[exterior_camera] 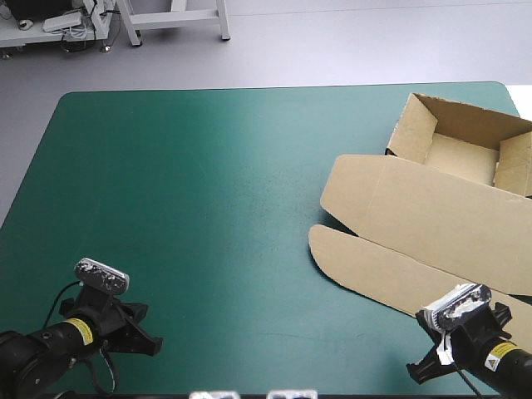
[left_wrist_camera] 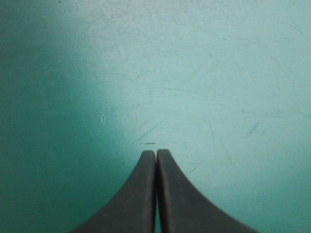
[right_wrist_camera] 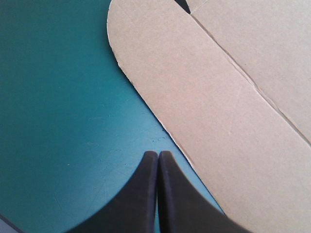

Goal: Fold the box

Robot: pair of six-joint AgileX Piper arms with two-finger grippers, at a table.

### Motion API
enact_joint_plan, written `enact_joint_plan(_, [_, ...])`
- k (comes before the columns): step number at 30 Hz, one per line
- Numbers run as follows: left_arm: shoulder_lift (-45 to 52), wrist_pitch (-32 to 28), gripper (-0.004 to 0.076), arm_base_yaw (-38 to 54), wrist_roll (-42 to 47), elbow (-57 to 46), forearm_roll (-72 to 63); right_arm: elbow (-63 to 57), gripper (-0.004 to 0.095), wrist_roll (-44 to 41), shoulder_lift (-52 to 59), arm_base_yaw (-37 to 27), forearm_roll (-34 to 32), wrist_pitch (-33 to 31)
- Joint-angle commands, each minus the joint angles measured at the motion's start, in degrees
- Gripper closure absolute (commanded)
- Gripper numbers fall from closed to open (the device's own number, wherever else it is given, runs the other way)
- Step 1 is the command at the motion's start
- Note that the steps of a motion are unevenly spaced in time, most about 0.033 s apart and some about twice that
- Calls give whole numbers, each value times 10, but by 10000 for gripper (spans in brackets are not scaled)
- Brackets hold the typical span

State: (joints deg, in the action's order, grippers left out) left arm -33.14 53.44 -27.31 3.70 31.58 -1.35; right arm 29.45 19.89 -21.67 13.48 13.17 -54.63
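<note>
One box, two hands, one table

A robot lab: teal-green table, grey floor, white equipment frame.

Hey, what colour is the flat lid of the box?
The lid is plain brown with no print; the high view shows it best.

Bright light, soft shade on cover
</note>
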Motion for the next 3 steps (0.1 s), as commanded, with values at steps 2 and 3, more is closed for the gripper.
enact_joint_plan(2, [-3,-7,732,-5,6,15,-3,14,926,5,-5,0,10,26])
enact_joint_plan(3, [-3,-8,732,-5,6,15,-3,14,926,5,-5,0,10,26])
